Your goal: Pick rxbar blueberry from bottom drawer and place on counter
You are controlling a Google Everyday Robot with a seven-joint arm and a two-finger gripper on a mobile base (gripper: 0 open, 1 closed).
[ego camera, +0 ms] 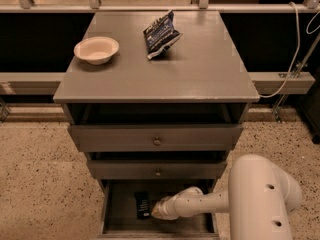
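While the bottom drawer (119, 215) stands open, the rxbar blueberry (142, 205) lies on its floor, with the hand (156, 210) just at its three o'clock; it is not grasping the bar. On the tabletop (200, 69), a bowl (96, 49) sits at nine o'clock of a chip bag (161, 34).

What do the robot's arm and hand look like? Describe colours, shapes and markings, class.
The arm is a smooth, cream-white casing: a fat rounded cylinder with small dark holes, narrowing to a slimmer dotted tube. The hand, down in the bottom drawer, is a tan, rounded tip. No cables or lettering show on it.
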